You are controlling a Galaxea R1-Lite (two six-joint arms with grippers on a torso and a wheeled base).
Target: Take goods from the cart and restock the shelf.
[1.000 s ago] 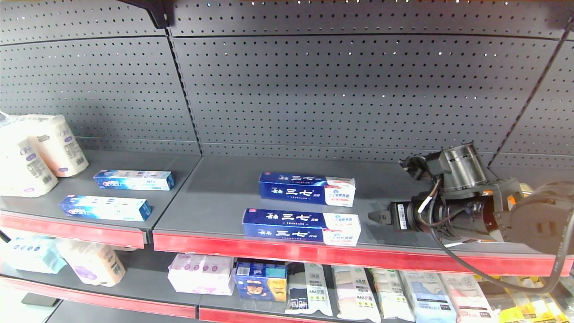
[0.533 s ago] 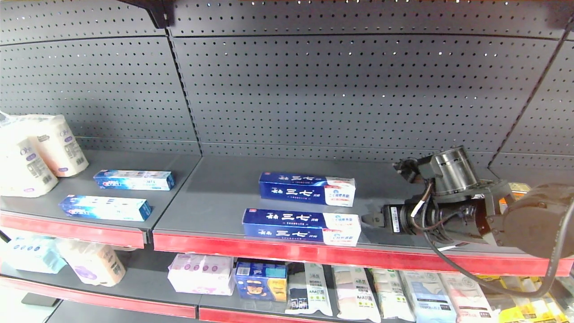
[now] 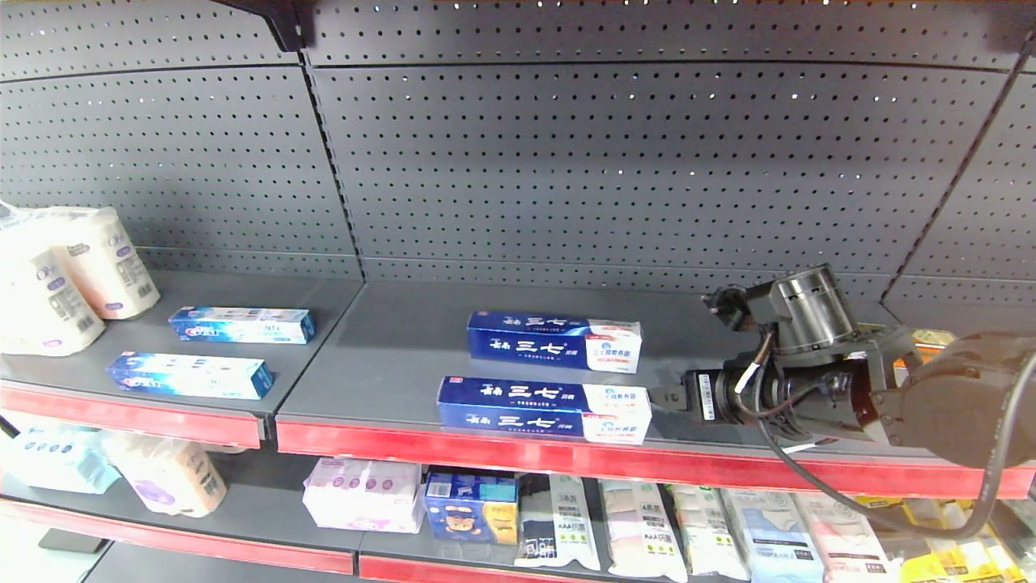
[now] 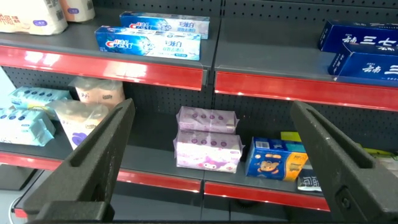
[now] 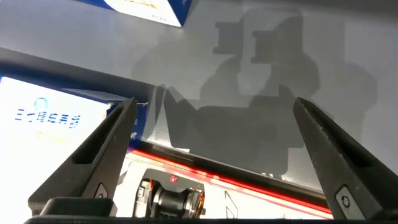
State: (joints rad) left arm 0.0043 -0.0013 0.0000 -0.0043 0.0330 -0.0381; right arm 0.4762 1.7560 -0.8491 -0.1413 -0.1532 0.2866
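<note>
Both jaws are gaping empty; the right pair is hovering beside the front dark-blue cardboard toothpaste box (image 3: 544, 410), needing a square push.

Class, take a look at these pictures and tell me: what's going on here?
A robot is stocking a store shelf. Its right gripper is open and empty, level with the shelf, just beside the right end of the front dark blue toothpaste box. A second dark blue box lies behind it. The left gripper is also open and empty, held lower, facing the lower shelves.
</note>
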